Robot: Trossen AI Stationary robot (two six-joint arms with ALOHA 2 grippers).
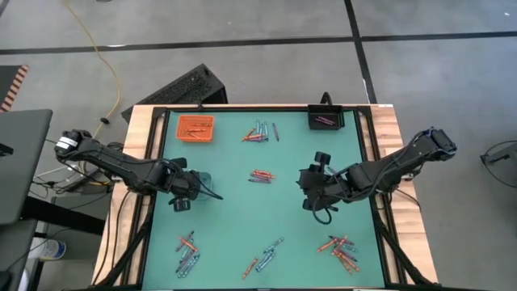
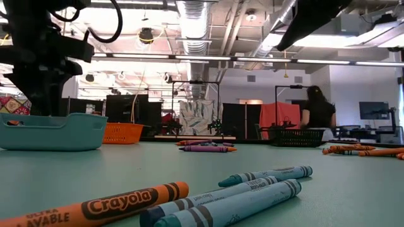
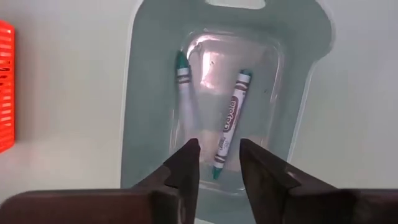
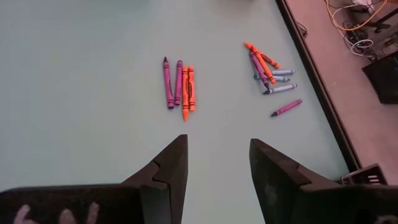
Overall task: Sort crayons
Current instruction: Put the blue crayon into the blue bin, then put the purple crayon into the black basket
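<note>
My left gripper point(image 3: 219, 163) hung with jaws parted over the teal-green tray point(image 3: 140, 93) near the table's left edge, two blue crayons point(image 3: 229, 123) inside. My right gripper point(image 4: 217, 163), open and empty, waited mid-table. Five loose crayon clusters point(image 1: 261, 175) were left, I judged.

left gripper point(image 3: 219, 163) over teal-green tray point(image 3: 142, 93), jaws apart with a narrow gap, nothing between them | two blue-grey crayons in tray: one point(image 3: 184, 87) beside the other point(image 3: 230, 121), not touching, second tilted, its lower end between the fingertips | orange tray point(image 3: 5, 87) edge at side | green table point(image 3: 62, 93)
</note>
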